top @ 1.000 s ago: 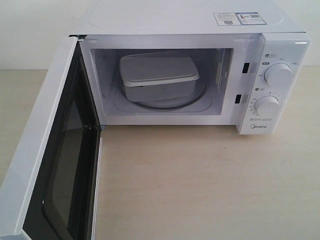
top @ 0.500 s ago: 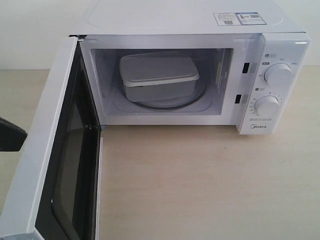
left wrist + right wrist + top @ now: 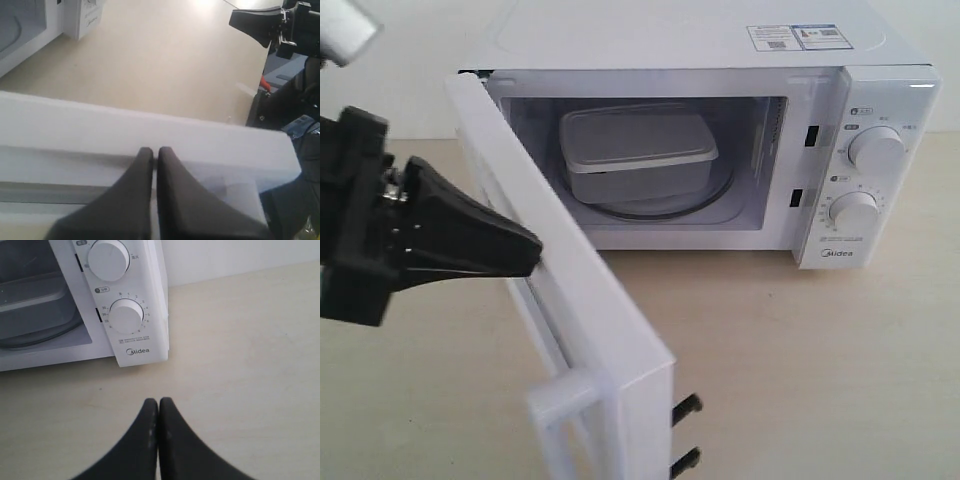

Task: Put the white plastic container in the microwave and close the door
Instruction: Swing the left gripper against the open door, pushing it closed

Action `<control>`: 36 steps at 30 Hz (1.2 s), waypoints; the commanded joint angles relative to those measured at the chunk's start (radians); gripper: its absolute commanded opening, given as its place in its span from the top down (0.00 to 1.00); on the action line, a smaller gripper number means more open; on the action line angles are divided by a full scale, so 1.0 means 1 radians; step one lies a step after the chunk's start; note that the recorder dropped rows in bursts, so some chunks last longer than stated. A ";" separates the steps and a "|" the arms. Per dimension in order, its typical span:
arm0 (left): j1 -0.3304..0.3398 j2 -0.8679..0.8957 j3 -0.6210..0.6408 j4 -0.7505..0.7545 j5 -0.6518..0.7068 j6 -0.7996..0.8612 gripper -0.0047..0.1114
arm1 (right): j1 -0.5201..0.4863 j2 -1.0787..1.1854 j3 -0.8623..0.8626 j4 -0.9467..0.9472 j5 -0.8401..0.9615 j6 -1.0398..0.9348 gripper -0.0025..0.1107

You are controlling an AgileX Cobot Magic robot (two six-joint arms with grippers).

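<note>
One white plastic container (image 3: 638, 150) sits lidded on the turntable (image 3: 718, 196) inside the microwave (image 3: 690, 35). Its door (image 3: 595, 300) stands half open. I see my left gripper (image 3: 534, 255) clenched on nothing, tips against the door's outer face, above the handle (image 3: 565, 400). My right gripper (image 3: 158, 403), also clenched empty, hangs over the table (image 3: 240, 340) before the lower dial (image 3: 126, 316).

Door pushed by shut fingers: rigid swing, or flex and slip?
Probably swings rigidly: the door looks like a stiff panel hinged at the microwave's left edge. Its smooth white face may let the left gripper slide. The latch hooks likely need a firm final push.
</note>
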 commanded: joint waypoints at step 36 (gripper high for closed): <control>-0.171 0.303 -0.255 -0.140 -0.246 0.094 0.92 | -0.007 -0.004 0.000 -0.013 -0.005 -0.003 0.98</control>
